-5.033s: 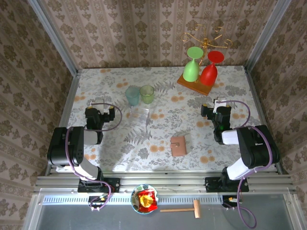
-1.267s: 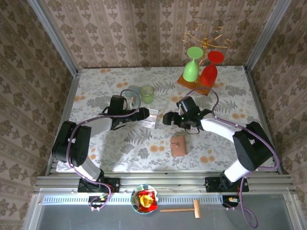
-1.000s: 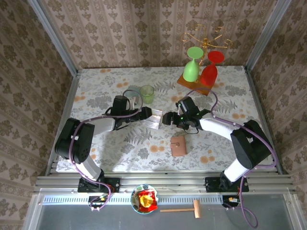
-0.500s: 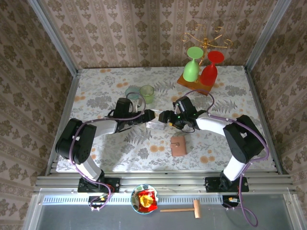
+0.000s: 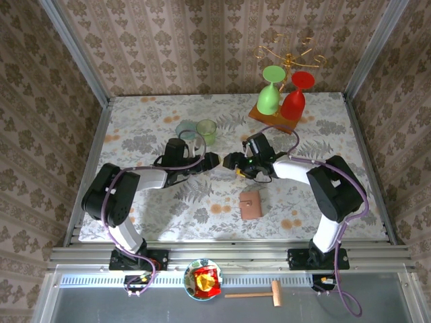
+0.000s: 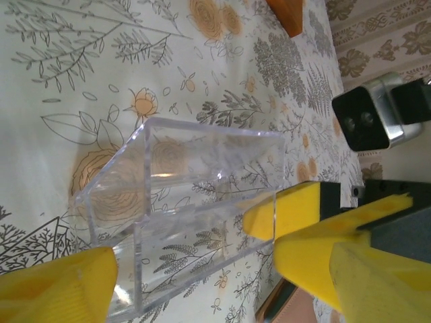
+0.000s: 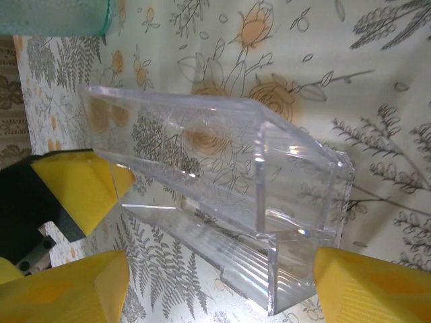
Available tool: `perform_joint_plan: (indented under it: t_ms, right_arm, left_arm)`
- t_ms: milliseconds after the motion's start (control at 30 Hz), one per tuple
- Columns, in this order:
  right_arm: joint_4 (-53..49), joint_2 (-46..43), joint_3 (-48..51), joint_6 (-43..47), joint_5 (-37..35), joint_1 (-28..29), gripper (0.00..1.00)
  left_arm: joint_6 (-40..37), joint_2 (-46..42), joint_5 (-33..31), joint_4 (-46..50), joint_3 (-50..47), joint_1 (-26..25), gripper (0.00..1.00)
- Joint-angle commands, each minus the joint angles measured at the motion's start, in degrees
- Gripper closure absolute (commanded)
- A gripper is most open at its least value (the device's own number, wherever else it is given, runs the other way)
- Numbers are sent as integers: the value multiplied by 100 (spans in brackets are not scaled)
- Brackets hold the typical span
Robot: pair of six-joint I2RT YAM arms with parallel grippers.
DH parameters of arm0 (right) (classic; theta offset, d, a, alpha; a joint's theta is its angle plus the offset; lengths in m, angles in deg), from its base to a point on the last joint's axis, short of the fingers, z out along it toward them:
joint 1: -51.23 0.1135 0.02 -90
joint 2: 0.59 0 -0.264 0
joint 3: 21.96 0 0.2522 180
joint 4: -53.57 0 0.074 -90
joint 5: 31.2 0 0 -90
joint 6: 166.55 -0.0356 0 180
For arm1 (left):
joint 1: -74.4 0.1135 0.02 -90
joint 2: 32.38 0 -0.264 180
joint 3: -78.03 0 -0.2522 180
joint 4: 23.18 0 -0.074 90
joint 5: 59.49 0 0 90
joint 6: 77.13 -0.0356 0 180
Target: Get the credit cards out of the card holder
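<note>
Clear plastic box [image 6: 188, 202] at the centre of the table [image 5: 135, 128], between the two grippers. Five seconds back both arms were folded at the table's sides. Now left gripper [image 5: 212, 162] and right gripper [image 5: 228, 163] meet nose to nose at the box. Right gripper is part shut around the box, with a gap beside one finger. Left gripper's fingers sit against both box walls; cannot tell whether it is grasping. Tan card holder [image 5: 251, 204] lies closed and unmoved on the table, nearer the arm bases than the right gripper, apart from both.
</note>
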Motion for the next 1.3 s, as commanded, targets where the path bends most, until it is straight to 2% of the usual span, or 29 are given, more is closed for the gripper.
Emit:
perform_joint_plan:
  t_ms: [0, 667, 1033, 1267]
  right_arm:
    - [7, 103, -268, 78, 124, -69, 27]
    - [-487, 223, -583, 509, 22, -362, 28]
    - [-1208, -196, -560, 784, -293, -358, 24]
    - [-2072, -853, -232, 1018, -851, -362, 21]
  left_arm:
    - [157, 182, 392, -235, 216, -64, 17]
    - [234, 783, 510, -271, 813, -126, 17]
    - [202, 420, 323, -226, 432, 56, 17]
    - [-4, 64, 237, 17, 251, 149, 16]
